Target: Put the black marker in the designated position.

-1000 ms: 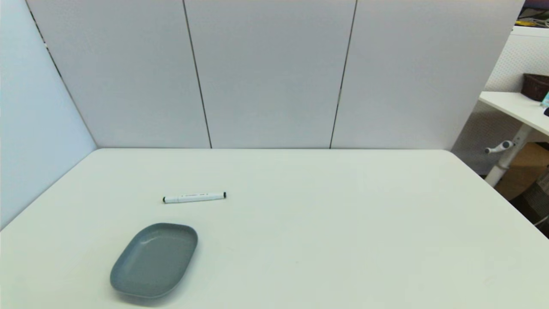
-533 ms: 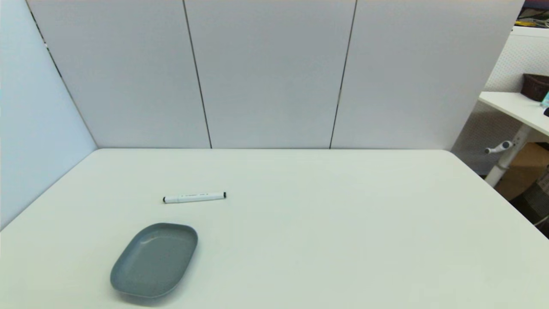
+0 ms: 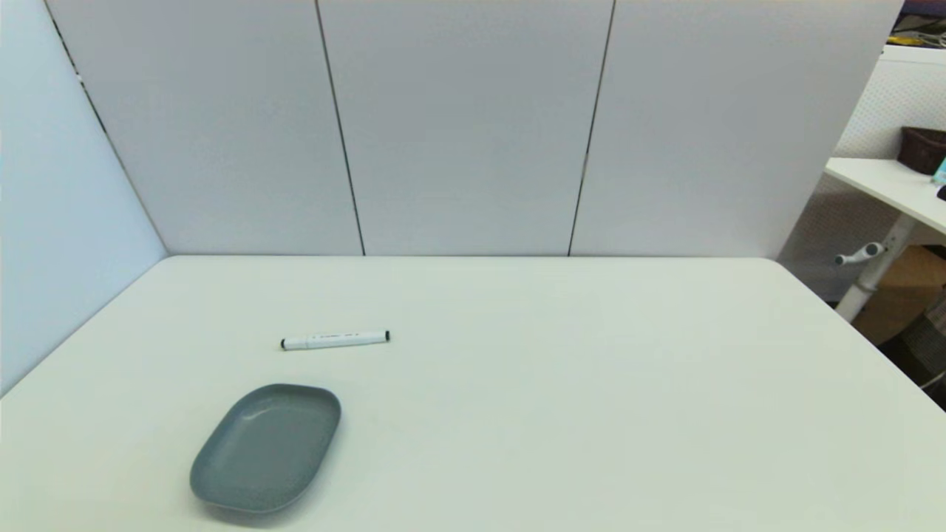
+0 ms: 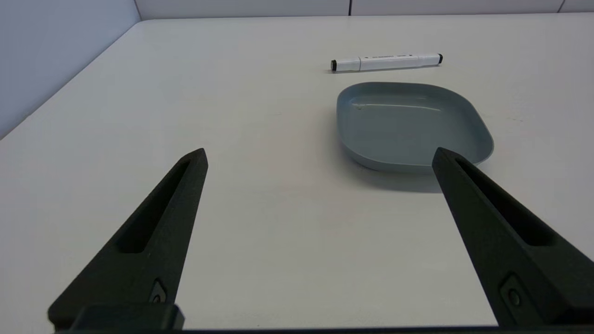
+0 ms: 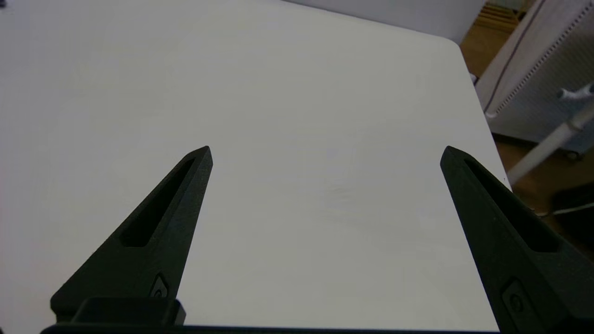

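The black marker [image 3: 335, 340], a slim white pen with black tips, lies flat on the white table left of centre; the left wrist view shows the marker [image 4: 386, 62] just beyond the dish. An empty grey oval dish [image 3: 266, 447] sits nearer the front edge, and its rim [image 4: 413, 164] faces the left wrist camera. My left gripper [image 4: 319, 157] is open, low over the table, short of the dish and holding nothing. My right gripper [image 5: 326, 154] is open over bare table on the right side, also empty. Neither arm shows in the head view.
Grey partition panels [image 3: 465, 125] close the table's back and left sides. The table's right edge [image 5: 482, 120] drops off toward a neighbouring desk [image 3: 887, 185] and its leg.
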Robot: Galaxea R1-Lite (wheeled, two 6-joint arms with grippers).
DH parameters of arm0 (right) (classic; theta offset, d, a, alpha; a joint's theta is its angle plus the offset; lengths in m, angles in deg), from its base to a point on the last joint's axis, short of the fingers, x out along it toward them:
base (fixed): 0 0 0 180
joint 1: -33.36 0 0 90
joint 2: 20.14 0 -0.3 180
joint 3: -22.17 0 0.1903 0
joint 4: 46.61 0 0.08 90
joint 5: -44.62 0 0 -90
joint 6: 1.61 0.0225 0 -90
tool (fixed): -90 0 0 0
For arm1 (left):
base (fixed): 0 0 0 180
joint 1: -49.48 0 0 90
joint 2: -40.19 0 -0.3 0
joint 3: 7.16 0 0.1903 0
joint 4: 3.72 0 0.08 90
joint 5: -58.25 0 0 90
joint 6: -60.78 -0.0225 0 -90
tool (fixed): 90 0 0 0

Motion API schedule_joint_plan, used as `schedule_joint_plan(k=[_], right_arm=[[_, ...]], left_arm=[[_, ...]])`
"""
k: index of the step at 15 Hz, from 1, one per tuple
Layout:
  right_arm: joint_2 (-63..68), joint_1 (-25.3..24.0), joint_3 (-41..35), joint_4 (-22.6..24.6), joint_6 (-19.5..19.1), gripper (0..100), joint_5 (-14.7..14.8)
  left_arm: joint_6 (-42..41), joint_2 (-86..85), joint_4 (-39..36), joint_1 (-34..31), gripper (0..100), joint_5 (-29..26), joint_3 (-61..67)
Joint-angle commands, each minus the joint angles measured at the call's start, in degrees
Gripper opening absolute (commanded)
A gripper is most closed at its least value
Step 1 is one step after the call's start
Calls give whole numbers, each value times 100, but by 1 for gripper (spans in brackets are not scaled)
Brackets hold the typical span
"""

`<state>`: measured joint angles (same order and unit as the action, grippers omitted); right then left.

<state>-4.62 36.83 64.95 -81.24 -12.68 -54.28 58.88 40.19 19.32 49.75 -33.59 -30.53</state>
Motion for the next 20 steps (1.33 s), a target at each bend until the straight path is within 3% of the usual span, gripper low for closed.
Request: schedule_joint_plan(k=[1, 3, 6, 20], right_arm=[[-1051, -330, -747, 28, -9, 100, 81], [-1543, -321, -1125, 89, 17, 100, 108], [-1552, -321, -1960, 1214, 123, 100, 635], [-1552, -321, -1942, 1082, 527, 100, 644]], left_arm=[[-3, 0, -2, 0, 100, 0, 0], [-3, 0, -2, 0, 100, 0, 0], [-3, 0, -2, 0, 100, 0, 0], [-3, 0, -2, 0, 100, 0, 0]])
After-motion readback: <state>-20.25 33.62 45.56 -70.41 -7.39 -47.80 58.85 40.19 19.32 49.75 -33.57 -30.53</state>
